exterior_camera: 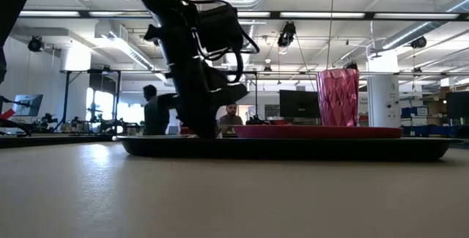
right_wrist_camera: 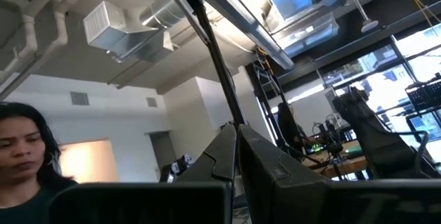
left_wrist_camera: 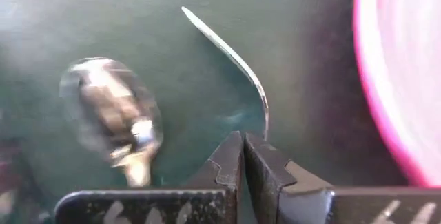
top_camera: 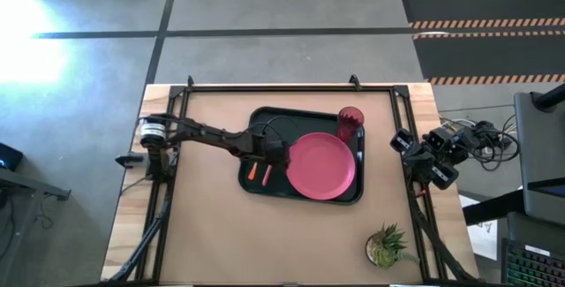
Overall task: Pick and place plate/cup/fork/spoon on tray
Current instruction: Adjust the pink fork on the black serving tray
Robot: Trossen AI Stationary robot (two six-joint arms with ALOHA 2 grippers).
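Note:
The dark tray (top_camera: 256,119) lies mid-table. On it are the pink-red plate (top_camera: 320,165) and, at its far right corner, the upright red cup (top_camera: 350,124). At its near left lie the spoon with its orange handle (top_camera: 252,172) and the fork with its pink-red handle (top_camera: 266,175). My left gripper (left_wrist_camera: 242,141) is shut and points steeply down over the tray, between the cutlery and the plate. The spoon's bowl (left_wrist_camera: 114,114) lies beside it. The fork's thin metal part (left_wrist_camera: 227,52) runs up to the fingertips. My right gripper (right_wrist_camera: 236,138) is shut and raised at the table's right edge. My left gripper's shut fingers stand at the fork's metal neck (left_wrist_camera: 264,122), coming from above and slanting down. The neck ends behind one fingertip (left_wrist_camera: 270,156), not in the seam between the two. Whether the finger touches it I cannot tell. The fork lies on the tray.
A small potted plant (top_camera: 386,245) stands near the table's near right corner. The tray's raised rim (exterior_camera: 293,147) rings the tableware. Bare tabletop lies on the near side of the tray. A person shows in the right wrist view, and other people beyond the table in the low view.

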